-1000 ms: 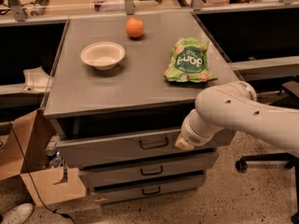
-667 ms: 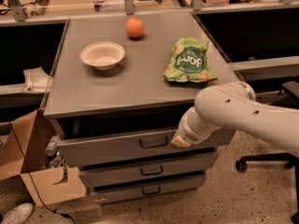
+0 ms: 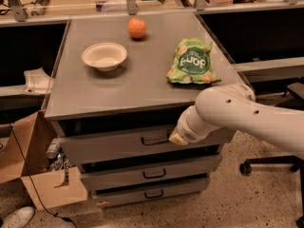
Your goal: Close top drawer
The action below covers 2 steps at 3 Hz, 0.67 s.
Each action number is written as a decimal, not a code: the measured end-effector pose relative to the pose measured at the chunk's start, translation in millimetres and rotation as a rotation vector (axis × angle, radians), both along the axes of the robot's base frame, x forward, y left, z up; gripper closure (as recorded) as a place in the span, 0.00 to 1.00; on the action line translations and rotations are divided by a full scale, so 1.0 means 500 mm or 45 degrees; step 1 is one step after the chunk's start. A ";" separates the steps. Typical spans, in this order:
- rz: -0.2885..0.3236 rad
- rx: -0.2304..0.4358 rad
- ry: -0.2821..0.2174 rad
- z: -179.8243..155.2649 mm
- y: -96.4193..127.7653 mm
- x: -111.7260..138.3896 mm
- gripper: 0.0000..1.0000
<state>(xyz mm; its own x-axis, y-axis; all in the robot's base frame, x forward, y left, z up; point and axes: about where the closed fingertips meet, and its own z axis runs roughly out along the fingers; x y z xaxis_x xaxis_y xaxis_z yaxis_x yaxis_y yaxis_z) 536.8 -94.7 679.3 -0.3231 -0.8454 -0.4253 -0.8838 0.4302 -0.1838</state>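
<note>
Item 1, top drawer (image 3: pixel 109 146): we are finding it at mid-frame, directly under the cabinet top (image 3: pixel 118 91). Its grey front is standing slightly forward, with a dark gap showing above it. Its black loop handle (image 3: pixel 154 139) is sitting at the centre of the front.

Item 2, gripper (image 3: pixel 177 137): we are seeing only its pale tip, right of centre, lying against the top drawer's front just beside the handle on the right. Whether it is spread or closed we cannot tell.

Item 3, white arm (image 3: pixel 247 115): it is reaching in from the right edge and covering the right part of the top drawer's front.

Item 4, on the cabinet top: a cream bowl (image 3: pixel 104 56) is sitting at upper left, an orange (image 3: pixel 137 28) is lying behind it near the far edge, and a green snack bag (image 3: pixel 191 63) is lying flat at upper right, just above the arm.

Item 5, below: the middle drawer (image 3: pixel 118 175) and the bottom drawer (image 3: pixel 123 196) are showing their own black handles.

Item 6, surroundings: a cardboard box (image 3: pixel 33 175) is leaning open beside the cabinet at lower left, and a chair base (image 3: pixel 266 164) is standing at lower right, apart from the cabinet.
</note>
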 end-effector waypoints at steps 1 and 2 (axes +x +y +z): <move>0.011 0.015 -0.015 0.000 0.008 0.010 1.00; 0.010 0.015 -0.015 0.000 0.008 0.010 1.00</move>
